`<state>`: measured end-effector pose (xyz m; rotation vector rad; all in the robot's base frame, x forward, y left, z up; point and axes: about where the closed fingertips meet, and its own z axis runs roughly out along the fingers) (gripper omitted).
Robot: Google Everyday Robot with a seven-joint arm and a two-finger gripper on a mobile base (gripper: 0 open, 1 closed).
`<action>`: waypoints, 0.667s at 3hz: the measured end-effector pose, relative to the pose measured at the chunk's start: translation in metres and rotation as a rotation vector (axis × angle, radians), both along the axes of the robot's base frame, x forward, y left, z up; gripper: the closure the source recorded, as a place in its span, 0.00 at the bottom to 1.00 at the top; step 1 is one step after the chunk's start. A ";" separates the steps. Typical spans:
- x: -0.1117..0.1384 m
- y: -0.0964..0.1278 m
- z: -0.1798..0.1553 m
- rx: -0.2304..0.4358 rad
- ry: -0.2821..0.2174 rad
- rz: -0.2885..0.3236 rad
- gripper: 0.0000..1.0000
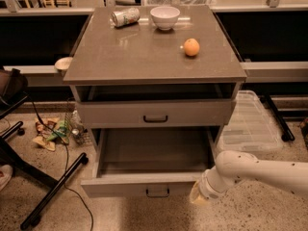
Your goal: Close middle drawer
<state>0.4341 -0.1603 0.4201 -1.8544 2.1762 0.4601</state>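
Note:
The middle drawer (144, 184) is pulled far out of the grey cabinet. Its wide, bare grey tray (154, 150) shows, and its low front carries a small black handle (158, 192). My gripper (198, 197) is at the end of the white arm (250, 170), which comes in from the right. The gripper sits at the right end of the drawer's front, low near the floor. The top drawer (155, 113) above stands out a little. The lowest drawer is hidden under the open one.
On the cabinet top (144, 57) are a tipped can (125, 17), a white bowl (165, 17) and an orange (191, 47). A clear plastic lid (250, 124) lies on the floor to the right. Black chair legs (48, 191), a cable and litter (53, 131) are at the left.

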 end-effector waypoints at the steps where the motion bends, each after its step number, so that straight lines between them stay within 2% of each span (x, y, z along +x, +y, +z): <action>1: 0.000 0.000 0.000 0.000 0.000 0.000 0.82; 2: -0.001 0.000 0.000 0.000 0.001 0.001 0.58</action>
